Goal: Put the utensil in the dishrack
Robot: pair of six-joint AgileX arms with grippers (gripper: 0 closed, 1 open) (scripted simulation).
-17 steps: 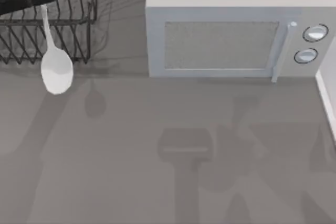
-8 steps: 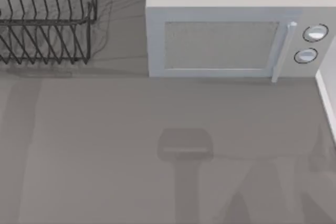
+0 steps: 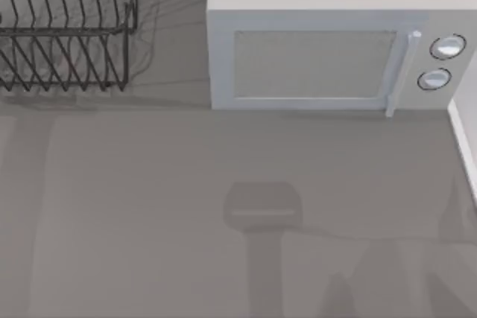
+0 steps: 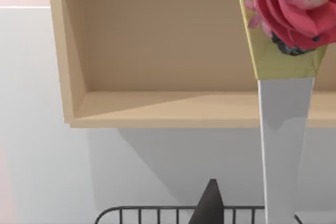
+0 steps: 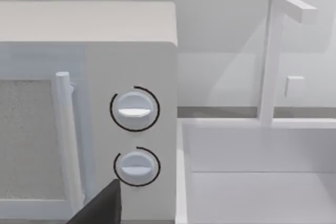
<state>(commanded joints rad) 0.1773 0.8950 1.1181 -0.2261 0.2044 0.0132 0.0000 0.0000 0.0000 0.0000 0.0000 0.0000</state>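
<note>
Dark, pointed end effector fingers (image 4: 210, 205), matte black.

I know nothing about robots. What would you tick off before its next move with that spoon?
1. Utensil found: cannot tell. The left wrist view shows no spoon.
2. Utensil at the dishrack: cannot tell. The rack's rim shows in the left wrist view, but no spoon does.
3. Left gripper holding the utensil: cannot tell.
4. Dishrack standing ready: ok. It is upright at the table's far left, apart from the microwave.
5. Right gripper out of the way: ok. It faces the microwave's knobs.
</note>
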